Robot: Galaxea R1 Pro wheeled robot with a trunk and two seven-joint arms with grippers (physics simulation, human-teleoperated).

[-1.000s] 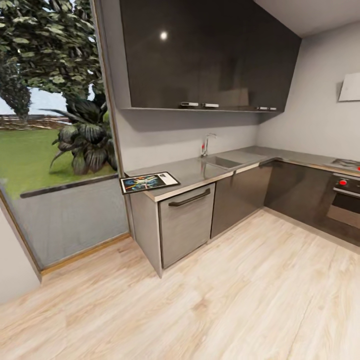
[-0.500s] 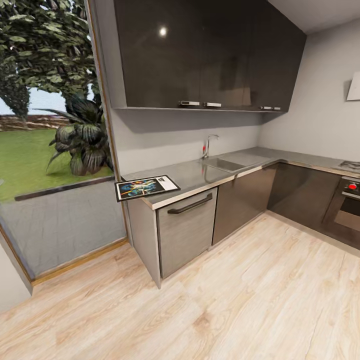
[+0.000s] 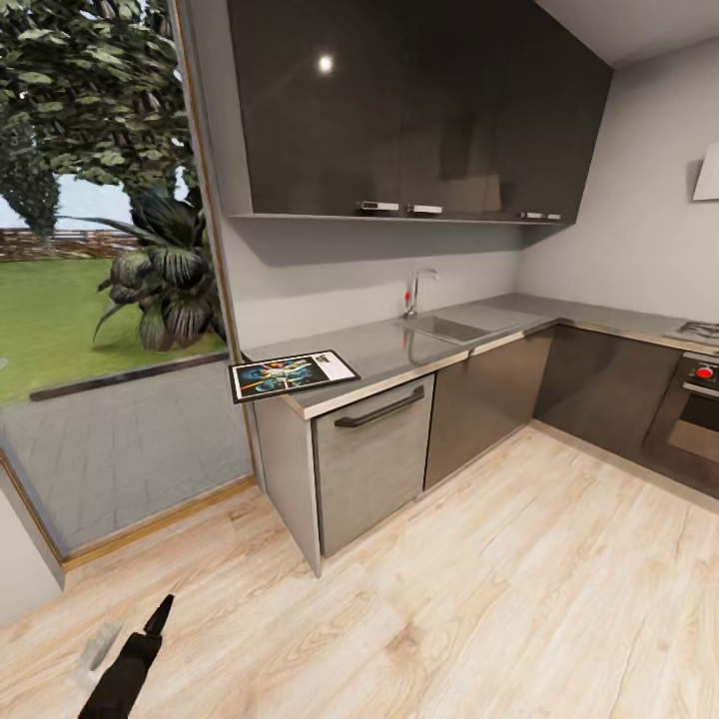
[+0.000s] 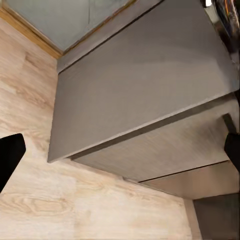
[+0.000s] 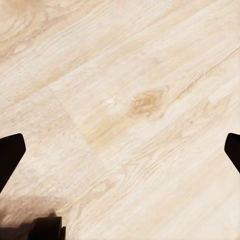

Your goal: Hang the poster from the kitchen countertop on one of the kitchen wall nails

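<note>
The rectangular Star Wars poster with colourful figures on dark blue, a white border and a thin black frame (image 3: 293, 373) lies flat on the near left end of the long grey brushed-metal L-shaped kitchen countertop (image 3: 399, 345), at about nine o'clock from the middle of the head view, with one corner jutting past the worktop's end toward the large glass window (image 3: 100, 250). Further along the worktop, at about one o'clock, sit the built-in steel sink (image 3: 444, 327) and its slim chrome tap (image 3: 416, 290), under the glossy dark wall cabinets (image 3: 399, 110). Below the poster stands a pale grey dishwasher front with a dark bar handle (image 3: 374, 449). At three o'clock, the black oven with a red knob (image 3: 699, 399) shows at the edge. The black left gripper (image 3: 150, 624) pokes in at seven o'clock over the light wood plank floor (image 3: 479, 599), well apart from the poster. In the left wrist view its two dark fingertips (image 4: 10, 155) stand wide apart at opposite edges with nothing between them, facing the grey cabinet side panel (image 4: 140, 85). In the right wrist view the right gripper (image 5: 120, 150) likewise has its black fingertips (image 5: 10, 152) spread wide, empty, above the pale floor.
</note>
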